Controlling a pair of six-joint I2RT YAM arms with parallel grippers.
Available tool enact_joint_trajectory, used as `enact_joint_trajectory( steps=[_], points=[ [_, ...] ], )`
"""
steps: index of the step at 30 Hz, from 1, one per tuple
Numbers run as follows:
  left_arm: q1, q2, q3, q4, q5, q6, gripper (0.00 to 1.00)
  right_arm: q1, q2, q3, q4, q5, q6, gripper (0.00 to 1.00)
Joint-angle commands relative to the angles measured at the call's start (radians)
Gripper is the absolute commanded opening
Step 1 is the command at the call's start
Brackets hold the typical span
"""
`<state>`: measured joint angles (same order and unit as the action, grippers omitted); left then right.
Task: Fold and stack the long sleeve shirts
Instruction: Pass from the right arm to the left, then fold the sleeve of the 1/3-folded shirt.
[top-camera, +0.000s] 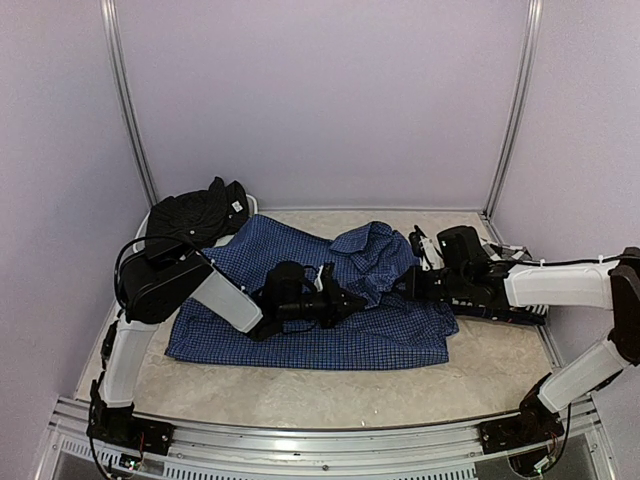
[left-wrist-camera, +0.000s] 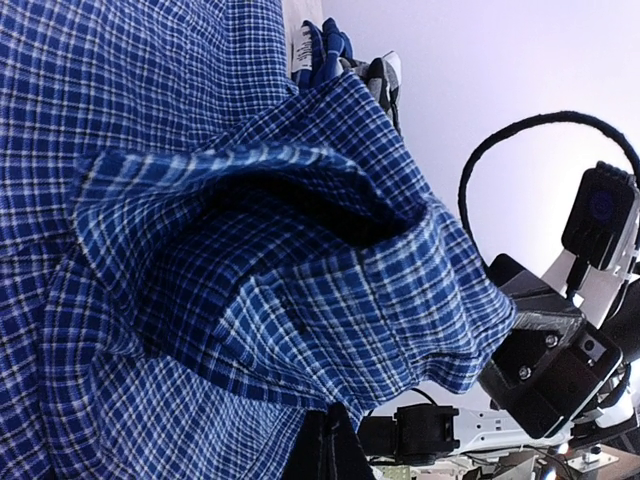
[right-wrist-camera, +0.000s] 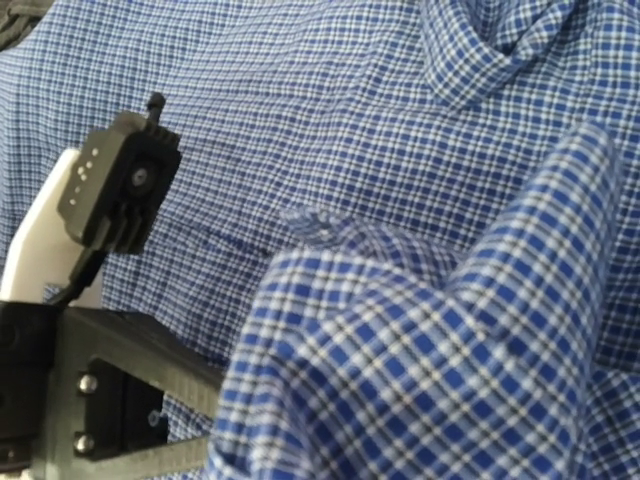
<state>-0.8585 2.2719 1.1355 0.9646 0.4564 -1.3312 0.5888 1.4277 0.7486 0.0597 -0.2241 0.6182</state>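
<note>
The blue checked shirt (top-camera: 330, 345) lies spread over the middle of the table, with a bunched fold (top-camera: 372, 250) raised at its back right. My left gripper (top-camera: 345, 300) rests on the shirt's middle. In the left wrist view its dark fingers (left-wrist-camera: 338, 440) are shut together on a pinch of the blue cloth (left-wrist-camera: 230, 300). My right gripper (top-camera: 412, 283) sits at the shirt's right side. Lifted blue cloth (right-wrist-camera: 420, 360) covers its jaws in the right wrist view. The plain black shirt (top-camera: 197, 215) lies crumpled at the back left. A sliver of black-and-white checked cloth (left-wrist-camera: 385, 80) shows beyond the blue shirt's edge.
Pale purple walls with metal posts (top-camera: 130, 110) close in the table on three sides. A metal rail (top-camera: 320, 440) runs along the near edge between the arm bases. The two grippers are close together over the shirt; the left one (right-wrist-camera: 115, 190) shows in the right wrist view.
</note>
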Motion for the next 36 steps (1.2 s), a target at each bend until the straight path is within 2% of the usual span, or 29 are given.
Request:
enact_joint_trajectory(
  steps=[1, 4, 12, 19, 21, 28, 36],
  points=[
    [0.022, -0.049, -0.041, -0.006, 0.016, 0.084, 0.00, 0.006, -0.037, -0.024, -0.021, 0.012, -0.032, 0.00],
    [0.044, -0.114, -0.069, -0.052, 0.025, 0.139, 0.00, 0.005, -0.047, -0.037, -0.039, 0.005, -0.057, 0.02],
    [0.105, -0.294, -0.057, -0.327, 0.016, 0.348, 0.00, 0.037, -0.069, -0.089, -0.101, 0.017, -0.120, 0.26],
    [0.143, -0.414, 0.025, -0.540, -0.030, 0.537, 0.00, 0.067, -0.076, -0.068, -0.111, 0.009, -0.144, 0.62],
    [0.155, -0.438, 0.059, -0.595, -0.037, 0.584, 0.00, 0.071, -0.078, -0.061, -0.120, 0.012, -0.151, 0.69],
    [0.191, -0.555, 0.145, -0.774, -0.107, 0.740, 0.00, 0.072, -0.133, -0.056, -0.151, 0.060, -0.149, 0.74],
    [0.243, -0.686, 0.152, -0.888, -0.176, 0.872, 0.00, 0.071, -0.201, -0.036, -0.207, 0.174, -0.152, 0.76]
  ],
)
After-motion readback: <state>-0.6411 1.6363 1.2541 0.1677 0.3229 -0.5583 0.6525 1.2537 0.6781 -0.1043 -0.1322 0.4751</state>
